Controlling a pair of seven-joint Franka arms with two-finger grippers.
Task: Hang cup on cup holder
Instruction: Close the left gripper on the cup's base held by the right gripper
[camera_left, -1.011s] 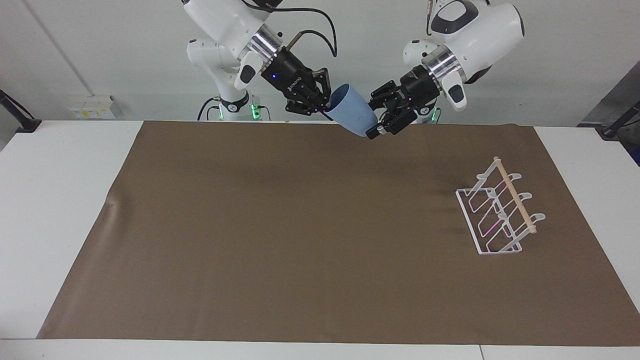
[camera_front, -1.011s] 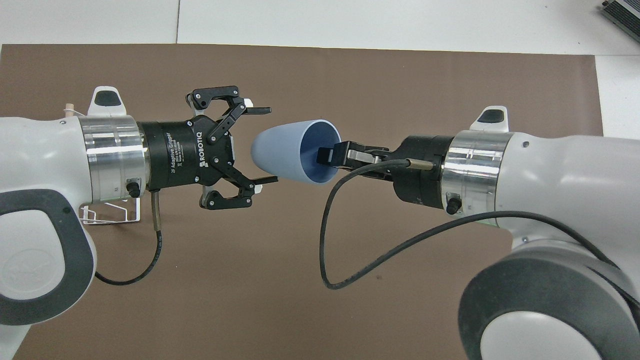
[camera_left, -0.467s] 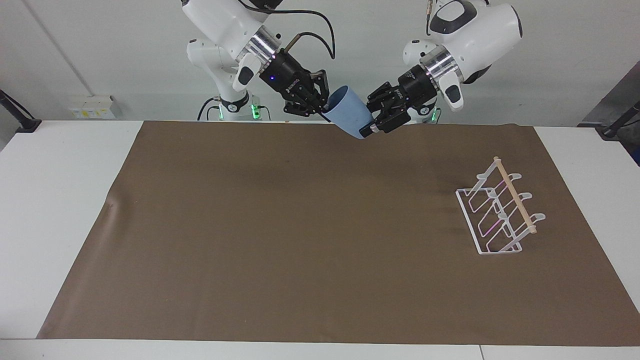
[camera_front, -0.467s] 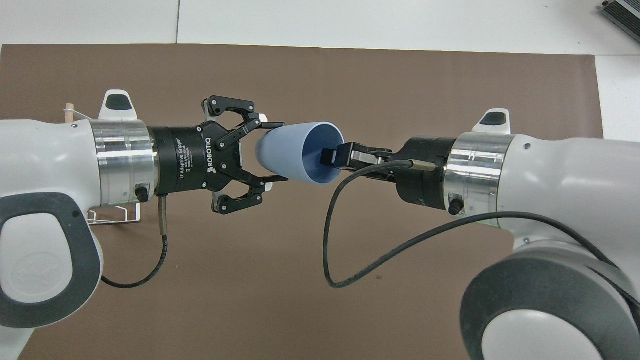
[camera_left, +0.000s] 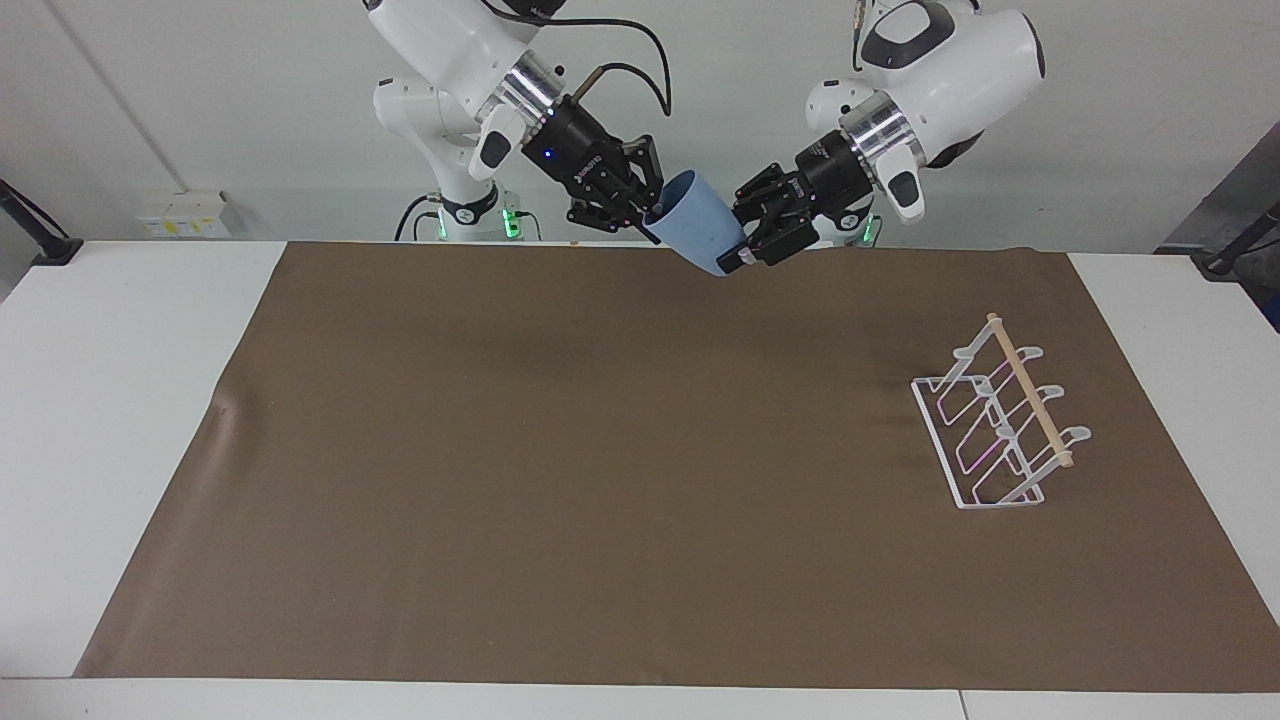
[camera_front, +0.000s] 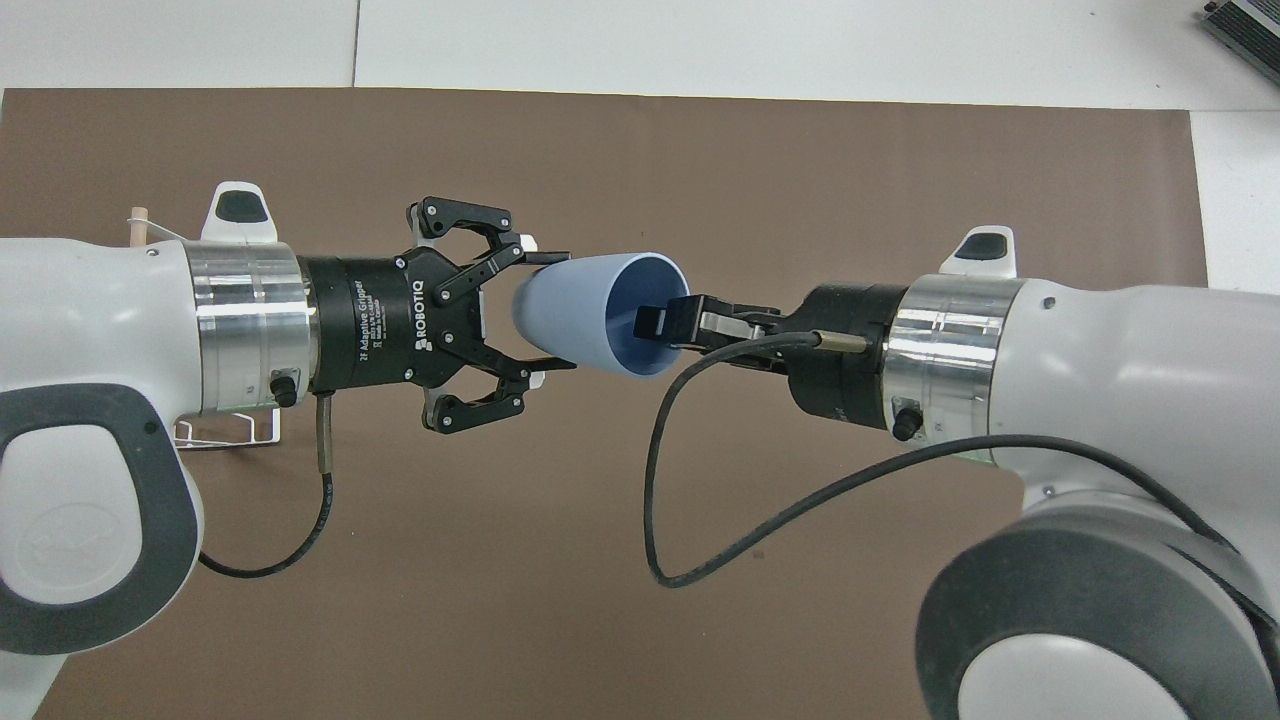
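The light blue cup (camera_left: 695, 225) (camera_front: 575, 315) hangs on its side in the air between the two arms, over the robots' edge of the brown mat. My left gripper (camera_left: 742, 252) (camera_front: 548, 312) is shut on its narrow base end, one fingertip on each side. My right gripper (camera_left: 650, 213) (camera_front: 662, 322) is opening to let go of the wide rim, with one finger inside the mouth. The white wire cup holder (camera_left: 1000, 420) with its wooden dowel stands on the mat toward the left arm's end. In the overhead view the left arm hides most of the cup holder (camera_front: 225, 435).
The brown mat (camera_left: 560, 470) covers most of the white table (camera_left: 110, 400). A black cable (camera_front: 660, 480) loops down from the right wrist over the mat. Nothing else lies on the mat.
My left gripper moved in around the cup's base and closed on it. The right gripper stays at the rim. The cup has barely shifted.
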